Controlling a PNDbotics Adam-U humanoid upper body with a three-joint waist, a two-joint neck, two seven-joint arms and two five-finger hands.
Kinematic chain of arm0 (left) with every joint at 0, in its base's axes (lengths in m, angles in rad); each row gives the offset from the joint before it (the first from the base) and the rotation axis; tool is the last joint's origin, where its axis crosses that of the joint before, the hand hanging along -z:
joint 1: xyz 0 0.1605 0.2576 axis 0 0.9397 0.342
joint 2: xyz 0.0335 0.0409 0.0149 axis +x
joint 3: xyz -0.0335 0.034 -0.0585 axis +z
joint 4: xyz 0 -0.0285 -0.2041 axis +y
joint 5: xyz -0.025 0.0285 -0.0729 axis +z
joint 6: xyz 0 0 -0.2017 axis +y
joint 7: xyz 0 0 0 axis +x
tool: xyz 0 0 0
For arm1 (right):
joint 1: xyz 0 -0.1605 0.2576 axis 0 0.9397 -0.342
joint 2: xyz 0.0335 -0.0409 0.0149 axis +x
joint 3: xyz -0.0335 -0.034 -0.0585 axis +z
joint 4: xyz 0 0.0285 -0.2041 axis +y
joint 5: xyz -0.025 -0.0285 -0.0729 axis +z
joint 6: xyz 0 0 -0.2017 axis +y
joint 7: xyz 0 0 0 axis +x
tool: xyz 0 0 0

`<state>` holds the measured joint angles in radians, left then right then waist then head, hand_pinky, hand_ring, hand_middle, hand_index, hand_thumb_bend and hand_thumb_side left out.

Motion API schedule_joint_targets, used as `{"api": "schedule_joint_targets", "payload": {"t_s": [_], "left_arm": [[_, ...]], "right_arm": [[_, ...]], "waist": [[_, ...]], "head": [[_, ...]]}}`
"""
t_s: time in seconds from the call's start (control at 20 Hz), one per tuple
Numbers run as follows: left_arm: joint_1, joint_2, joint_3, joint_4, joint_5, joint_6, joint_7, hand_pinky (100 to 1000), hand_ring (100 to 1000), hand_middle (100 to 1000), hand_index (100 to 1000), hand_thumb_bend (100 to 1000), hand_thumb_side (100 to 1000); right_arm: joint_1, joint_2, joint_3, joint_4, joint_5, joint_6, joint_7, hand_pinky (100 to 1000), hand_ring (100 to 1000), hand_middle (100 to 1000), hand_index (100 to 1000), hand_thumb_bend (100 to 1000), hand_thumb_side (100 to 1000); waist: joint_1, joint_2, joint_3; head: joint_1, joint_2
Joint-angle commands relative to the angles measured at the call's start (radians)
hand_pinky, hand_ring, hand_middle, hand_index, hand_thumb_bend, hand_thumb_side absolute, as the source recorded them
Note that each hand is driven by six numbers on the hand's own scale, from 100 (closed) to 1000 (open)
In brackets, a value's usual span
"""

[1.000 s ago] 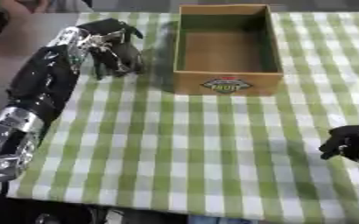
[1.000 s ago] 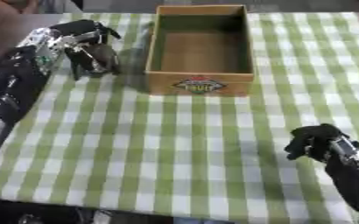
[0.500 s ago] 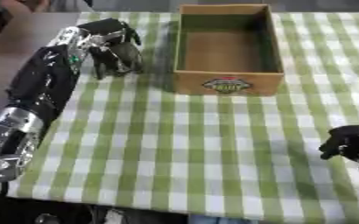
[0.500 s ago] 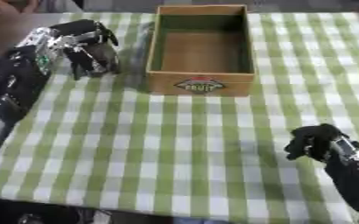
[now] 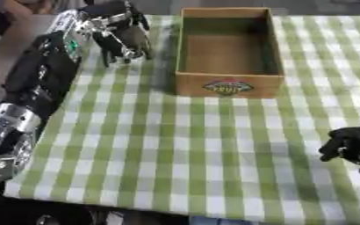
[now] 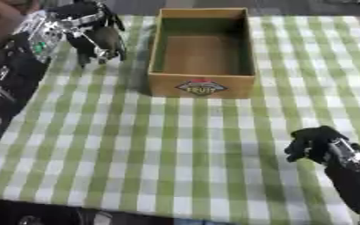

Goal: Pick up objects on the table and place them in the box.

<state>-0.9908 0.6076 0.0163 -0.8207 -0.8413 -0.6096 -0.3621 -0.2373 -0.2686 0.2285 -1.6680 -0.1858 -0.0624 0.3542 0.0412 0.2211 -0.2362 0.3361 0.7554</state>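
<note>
One cardboard box (image 5: pixel 228 52) stands open at the far middle of a table covered by a green-and-white checked cloth (image 5: pixel 183 145), its inside showing only the bare brown floor. On the near wall a single diamond-shaped label (image 5: pixel 228 85) in red and green carries the word "FRUIT"; no other writing can be read. To the box's left, near the cloth's far left corner, the robot's left hand (image 5: pixel 123 35) points nearly level with its fingers bent, the fingertips raised well above the cloth; whether they enclose anything cannot be told, as nothing shows between them. Its black and silver arm (image 5: pixel 29 88) runs along the left edge. The right hand (image 6: pixel 314 143) rests well apart at the near right, fingers curled inward over the cloth and holding nothing. One box, two hands, one cloth in view
</note>
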Motion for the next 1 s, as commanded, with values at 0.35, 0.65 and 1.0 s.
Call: {"api": "schedule_joint_targets", "payload": {"t_s": [0.35, 0.65, 1.0], "left_arm": [[-0.073, -0.042, -0.04, -0.096, 0.107, 0.002, -0.044, 396, 100, 100, 739, 311, 100], [-0.083, -0.091, -0.068, -0.112, 0.095, -0.015, -0.037, 402, 100, 100, 746, 322, 100], [-0.079, -0.127, -0.093, -0.126, 0.059, -0.037, -0.005, 409, 100, 104, 752, 341, 100]], "right_arm": [[-0.013, -0.016, 0.001, -0.012, -0.002, -0.002, 0.011, 568, 610, 545, 702, 100, 909], [-0.019, -0.013, 0.005, -0.013, -0.002, -0.001, 0.015, 568, 610, 545, 703, 100, 910], [-0.024, -0.011, 0.009, -0.013, -0.003, 0.0, 0.02, 567, 610, 545, 703, 100, 910]], "waist": [[-0.001, -0.019, -0.038], [0.002, -0.016, -0.061], [0.006, -0.014, -0.076]], "head": [[0.018, 0.0], [0.027, -0.006], [0.034, -0.011]]}}
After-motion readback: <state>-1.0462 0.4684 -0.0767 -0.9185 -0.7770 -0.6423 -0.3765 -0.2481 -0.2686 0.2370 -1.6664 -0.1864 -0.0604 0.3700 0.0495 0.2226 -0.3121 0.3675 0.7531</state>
